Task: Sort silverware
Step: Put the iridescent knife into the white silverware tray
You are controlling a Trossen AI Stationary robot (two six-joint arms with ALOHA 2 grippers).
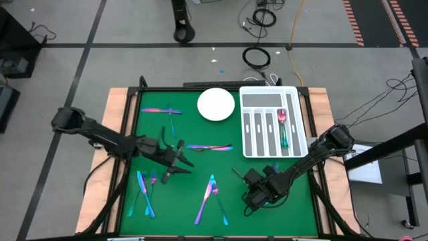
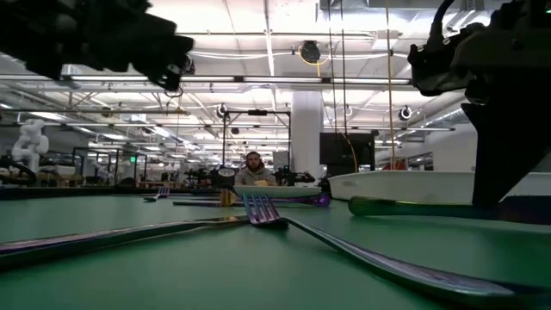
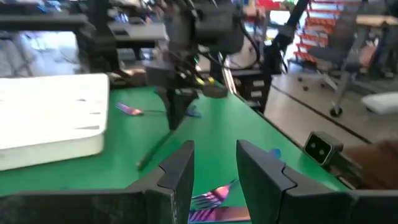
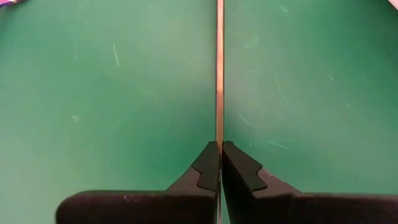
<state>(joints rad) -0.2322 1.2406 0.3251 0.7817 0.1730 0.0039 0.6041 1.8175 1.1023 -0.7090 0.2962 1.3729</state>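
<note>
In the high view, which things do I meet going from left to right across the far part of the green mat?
Two crossed pieces of silverware → white round plate → white slotted tray, with a pink-and-teal spoon in a right-hand slot.

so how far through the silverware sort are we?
Early. Done: one pink-teal spoon lies in the white slotted tray. In hand: the right gripper is shut on a slim utensil seen edge-on, near the table's front right. The left gripper is open mid-table, empty. Left: the loose forks and knives on the green mat, front left, centre and back left.
</note>
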